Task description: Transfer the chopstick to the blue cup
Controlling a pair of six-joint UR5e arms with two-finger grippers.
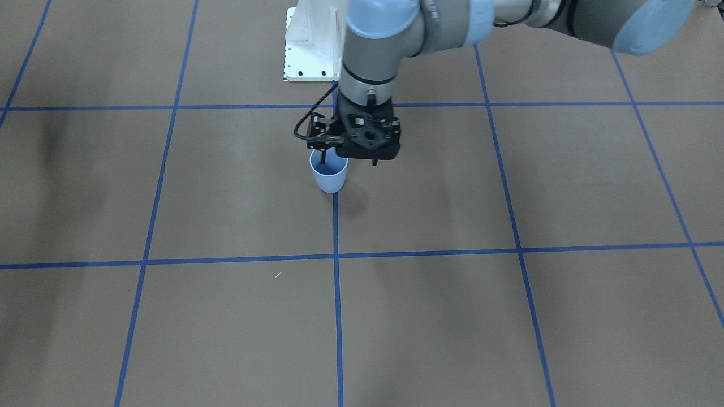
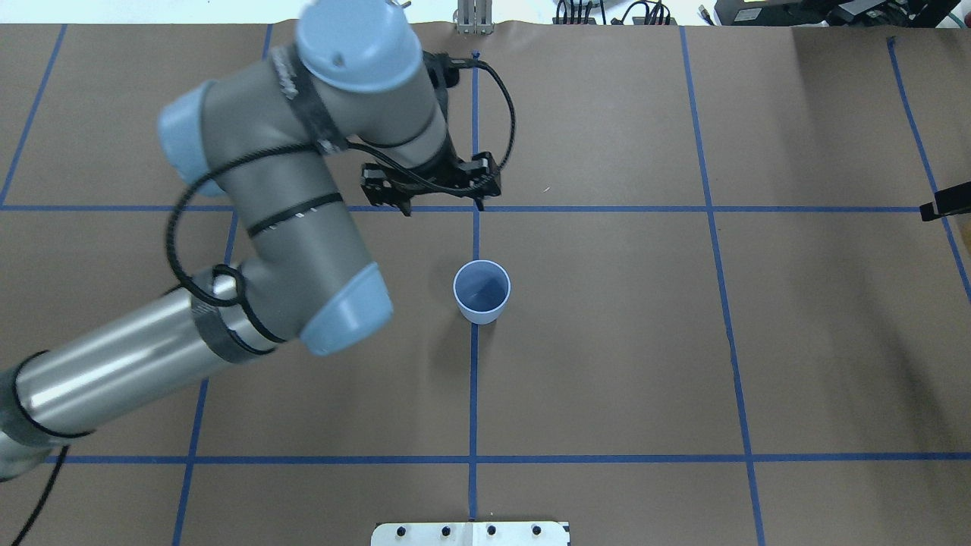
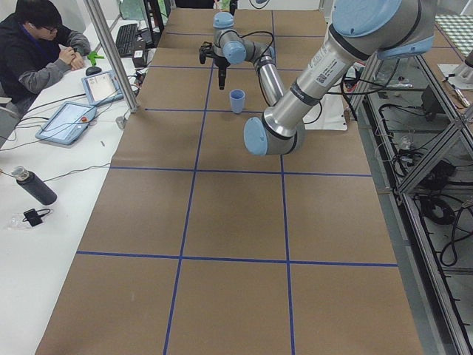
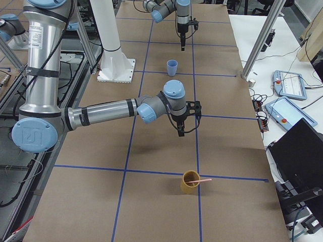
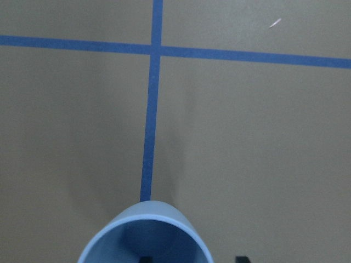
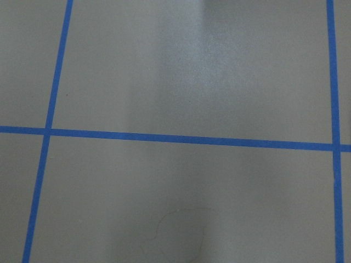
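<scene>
Two cups stand well apart on the brown table [image 2: 607, 364]; the blue cup [image 1: 330, 182] is upright on a blue tape line [image 2: 473, 394] near the middle, and its inside looks empty in the overhead view; the mustard cup [image 4: 189, 187] is far toward the robot's right end, seen only in the exterior right view. The chopstick [image 4: 203, 180] rests in that mustard cup, its pink end sticking out over the rim; so I judge the transfer is not yet begun. The left gripper [image 1: 348, 160] hangs above the blue cup with its fingers spread and nothing between them; one fingertip appears over the cup's mouth in the left wrist view. The right gripper [image 4: 180, 132] hovers over the table between the two cups, pointing down; whether it is spread or closed I cannot tell, because only the side view shows it clearly.

Several things could go wrong from here; the stick is very thin, so a pinch a little off centre may close on air, or push the stick and tip the mustard cup; held near one end, it may swing in the grip and miss the small mouth of the blue cup; the left gripper, so close over that light cup, may knock it over if it descends or moves sideways.
</scene>
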